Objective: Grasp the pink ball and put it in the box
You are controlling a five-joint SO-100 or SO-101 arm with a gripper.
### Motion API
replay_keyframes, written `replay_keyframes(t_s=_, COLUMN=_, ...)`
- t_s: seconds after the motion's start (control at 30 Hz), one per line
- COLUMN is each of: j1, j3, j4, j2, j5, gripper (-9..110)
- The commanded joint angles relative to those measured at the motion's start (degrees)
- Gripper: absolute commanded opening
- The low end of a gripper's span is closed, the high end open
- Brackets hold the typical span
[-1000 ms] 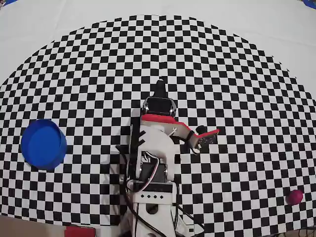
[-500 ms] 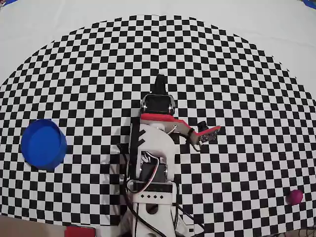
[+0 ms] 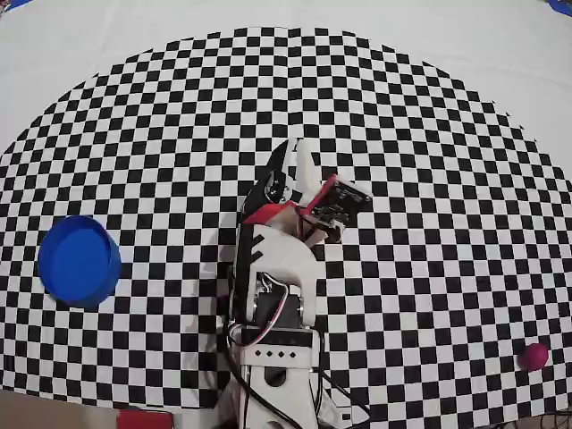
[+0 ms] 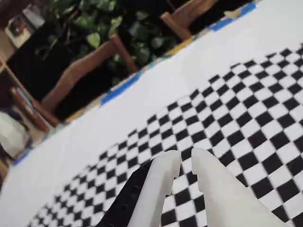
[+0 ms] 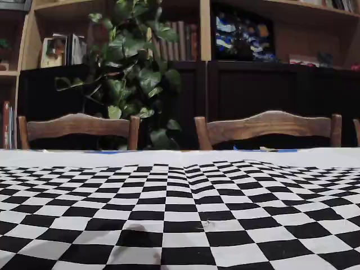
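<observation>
- Gripper (image 3: 293, 154) near the middle of the checkered mat (image 3: 429, 179) in the overhead view, pointing up-frame; fingertips nearly together with only a thin slit between them in the wrist view (image 4: 185, 163), nothing held.
- Fingers: one white (image 4: 222, 189), the other white-tipped over a black body (image 4: 156, 189), hanging above black and white squares.
- Pink ball (image 3: 534, 356) low at the right edge of the mat in the overhead view, well apart from the arm, lying free.
- Blue box (image 3: 79, 260) at the left side of the mat, upright, open side up, well apart from both arm and ball.
- Arm base (image 3: 273, 366) at the bottom centre, cables trailing beside it.
- Red object (image 3: 143, 418) partly cut off at the bottom edge.
- Fixed view: mat in front, two wooden chairs (image 5: 79, 128) behind the table, leafy plant (image 5: 135, 73) against dark shelving; neither ball nor box showing there.
</observation>
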State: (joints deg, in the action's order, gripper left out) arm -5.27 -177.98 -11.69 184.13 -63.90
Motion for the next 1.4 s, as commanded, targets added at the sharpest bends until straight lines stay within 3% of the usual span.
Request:
replay_keyframes(t_s=0.0, j1=-0.4, j3=-0.4, j4=-0.1, j2=-0.4, j5=-11.2, gripper=0)
replay_keyframes(t_s=0.23, j1=0.1, j3=-0.4, j4=1.6, j2=-1.0, j5=-23.9, gripper=0)
replay_keyframes(t_s=0.6, j1=0.1, j3=-0.4, j4=3.3, j2=-3.6, j5=-25.5, gripper=1)
replay_keyframes(t_s=1.03, j1=0.1, j3=-0.4, j4=4.4, j2=-3.6, j5=-25.5, gripper=28)
replay_keyframes(t_s=1.37, j1=0.2, j3=-0.4, j4=4.4, j2=-4.3, j5=-26.5, gripper=33)
